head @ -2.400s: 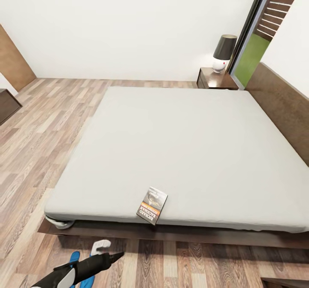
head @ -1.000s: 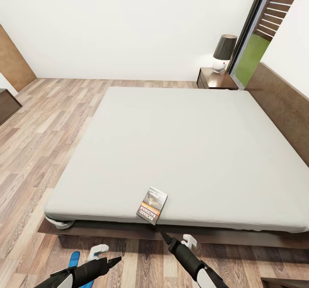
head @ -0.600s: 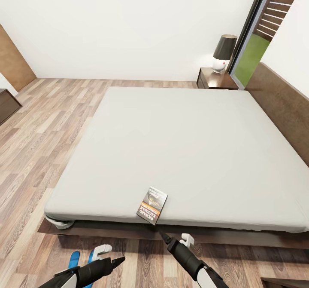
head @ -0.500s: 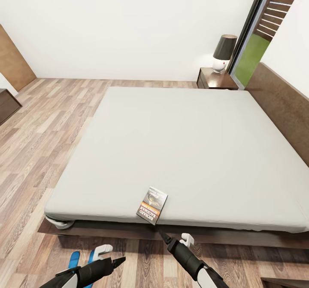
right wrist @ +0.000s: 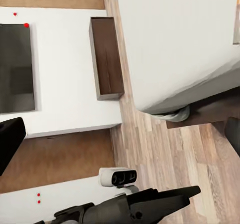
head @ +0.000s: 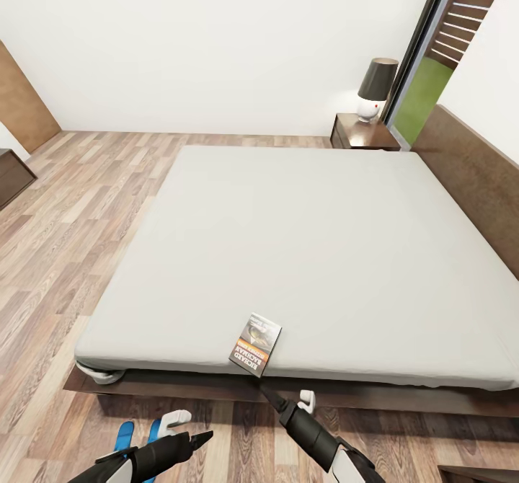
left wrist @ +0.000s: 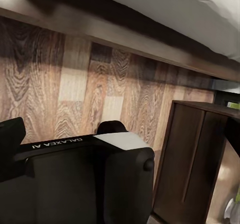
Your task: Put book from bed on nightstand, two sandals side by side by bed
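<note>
Our right claw (head: 284, 402) has crept toward 12 o'clock, its dark tip now just below the small dark orange-banded paperback book (head: 256, 343) at the grey mattress bed's (head: 303, 252) 6 o'clock edge; pickup looks imminent. Claw gaps: we cannot tell. We count one book, two blue sandals (head: 137, 440), two dark-brown nightstands (head: 360, 133).

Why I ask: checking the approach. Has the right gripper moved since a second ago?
Yes. In the head view the right gripper has crept up-left toward the bed frame, nearer the book.
</note>
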Tool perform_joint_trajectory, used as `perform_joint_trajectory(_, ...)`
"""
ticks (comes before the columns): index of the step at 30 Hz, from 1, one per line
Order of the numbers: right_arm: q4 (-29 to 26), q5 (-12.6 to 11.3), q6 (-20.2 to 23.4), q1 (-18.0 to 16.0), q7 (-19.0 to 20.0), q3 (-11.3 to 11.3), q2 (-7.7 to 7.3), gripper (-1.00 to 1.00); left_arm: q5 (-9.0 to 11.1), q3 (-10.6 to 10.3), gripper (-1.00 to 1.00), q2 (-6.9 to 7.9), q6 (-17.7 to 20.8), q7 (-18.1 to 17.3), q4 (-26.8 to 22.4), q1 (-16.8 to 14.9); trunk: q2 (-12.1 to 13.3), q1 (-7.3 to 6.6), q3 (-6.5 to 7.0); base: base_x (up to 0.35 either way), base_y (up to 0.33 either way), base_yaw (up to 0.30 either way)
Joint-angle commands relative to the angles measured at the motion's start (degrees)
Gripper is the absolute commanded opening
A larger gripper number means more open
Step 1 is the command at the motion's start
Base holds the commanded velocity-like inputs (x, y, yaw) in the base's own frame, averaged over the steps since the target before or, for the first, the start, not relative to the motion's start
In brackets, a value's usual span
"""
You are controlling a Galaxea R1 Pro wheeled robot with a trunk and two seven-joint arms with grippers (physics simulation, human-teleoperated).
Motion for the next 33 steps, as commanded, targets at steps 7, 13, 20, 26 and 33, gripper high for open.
perform_joint_trajectory(7,0.0,-0.2,1.29,-0.02,0.55,-0.29,0.04,1.0,0.59,-0.34,1.0,0.02,0.44,-0.06,-0.02,-0.02,-0.05,0.01,-0.05,0.0,0.0,0.0)
perform_joint_trajectory(13,0.04,-0.31,1.36,-0.02,0.52,-0.36,0.04,1.0,0.59,-0.34,1.0,-0.06,0.49,-0.05,-0.03,-0.02,-1.25,0.67,-0.59,0.0,0.0,0.0)
perform_joint_trajectory(20,0.05,-3.8,1.37,-0.02,0.48,-0.38,0.04,1.0,0.59,-0.34,1.0,-0.07,0.52,-0.06,-0.04,-0.02,-4.06,2.21,-1.85,0.0,0.0,0.0)
perform_joint_trajectory(26,0.07,-5.09,1.36,-0.02,0.37,-0.39,0.04,1.0,0.59,-0.34,1.0,-0.07,0.51,-0.05,-0.04,-0.02,-6.47,3.53,-2.92,0.0,0.0,0.0)
perform_joint_trajectory(33,0.12,-5.29,1.37,-0.02,0.34,-0.39,0.04,1.0,0.59,-0.34,1.0,-0.07,0.52,-0.06,-0.04,-0.02,-9.28,5.06,-4.18,0.0,0.0,0.0)
